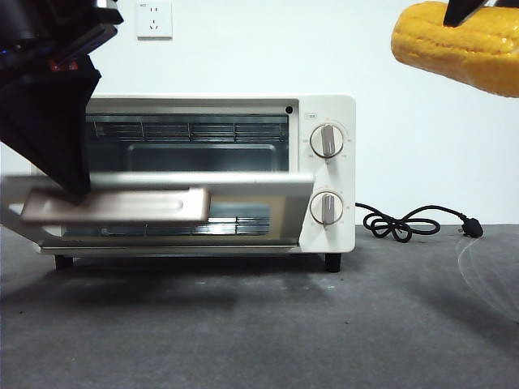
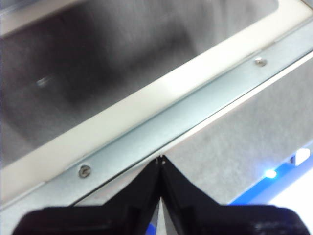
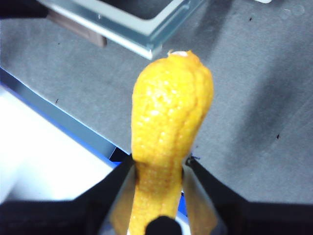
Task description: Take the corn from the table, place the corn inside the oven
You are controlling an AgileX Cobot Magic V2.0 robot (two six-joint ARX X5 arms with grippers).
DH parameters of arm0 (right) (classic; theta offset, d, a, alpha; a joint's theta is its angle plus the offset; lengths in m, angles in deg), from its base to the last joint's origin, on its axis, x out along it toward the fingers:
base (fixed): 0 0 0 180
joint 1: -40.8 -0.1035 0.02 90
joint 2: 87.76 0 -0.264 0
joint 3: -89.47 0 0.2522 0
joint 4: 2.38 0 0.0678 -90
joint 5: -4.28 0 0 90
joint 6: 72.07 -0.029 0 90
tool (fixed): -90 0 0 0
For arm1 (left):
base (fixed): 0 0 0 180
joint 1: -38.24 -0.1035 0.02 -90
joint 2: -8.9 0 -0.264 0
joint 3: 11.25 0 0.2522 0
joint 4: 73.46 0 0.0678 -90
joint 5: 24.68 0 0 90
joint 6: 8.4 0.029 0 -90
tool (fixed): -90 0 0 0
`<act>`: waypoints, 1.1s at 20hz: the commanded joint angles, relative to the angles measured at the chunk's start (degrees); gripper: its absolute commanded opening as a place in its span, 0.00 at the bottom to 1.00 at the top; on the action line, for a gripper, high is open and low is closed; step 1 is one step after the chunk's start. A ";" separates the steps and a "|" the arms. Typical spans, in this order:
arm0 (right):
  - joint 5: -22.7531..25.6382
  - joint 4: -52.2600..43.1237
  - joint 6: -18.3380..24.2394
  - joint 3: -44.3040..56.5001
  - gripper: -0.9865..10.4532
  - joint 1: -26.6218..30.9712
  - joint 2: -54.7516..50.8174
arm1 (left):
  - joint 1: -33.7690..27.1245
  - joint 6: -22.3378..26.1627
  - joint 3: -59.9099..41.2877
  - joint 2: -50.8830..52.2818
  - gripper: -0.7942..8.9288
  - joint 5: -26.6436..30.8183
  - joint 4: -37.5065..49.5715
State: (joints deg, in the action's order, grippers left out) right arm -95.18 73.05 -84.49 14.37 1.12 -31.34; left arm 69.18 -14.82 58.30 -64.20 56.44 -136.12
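Right gripper (image 3: pixel 159 164) clamps the corn (image 3: pixel 168 122), held in the air well above the table (image 1: pixel 259 324), high and to the right of the oven (image 1: pixel 324 109) in the front view. Oven door (image 1: pixel 162 203) is partly open and tilted, rack visible inside. Left gripper (image 2: pixel 160 164), jaws pressed together with nothing between them, sits at the door's edge by the handle (image 1: pixel 113 204). Cord (image 1: pixel 413 220) lies beside the oven.

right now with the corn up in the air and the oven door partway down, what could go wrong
1. The oven door looks only partly lowered, blurred, with the left gripper shut by its edge; it could swing back up and block the opening.
2. The right gripper pinches the corn near one end, so the long free end might tilt or slip on the way to the oven.
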 commanded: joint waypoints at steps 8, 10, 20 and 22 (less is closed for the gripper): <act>-4.11 -5.25 3.08 0.52 0.08 -0.11 -0.07 | 7.23 -0.94 0.24 2.62 0.08 0.90 2.16; -10.93 -10.93 3.74 0.52 0.08 -0.13 -0.07 | 7.43 -1.46 0.26 5.73 0.08 0.79 4.42; -19.74 -45.27 3.78 0.52 0.08 -9.73 2.62 | 7.41 -5.60 5.57 30.75 0.08 1.05 13.25; -14.62 -50.40 5.86 0.52 0.08 -13.90 5.49 | 7.41 -5.60 8.17 34.53 0.08 1.53 13.07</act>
State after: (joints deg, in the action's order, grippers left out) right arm -111.53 23.92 -80.36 14.37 -11.64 -26.95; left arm 76.46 -20.04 65.86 -30.65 57.55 -123.34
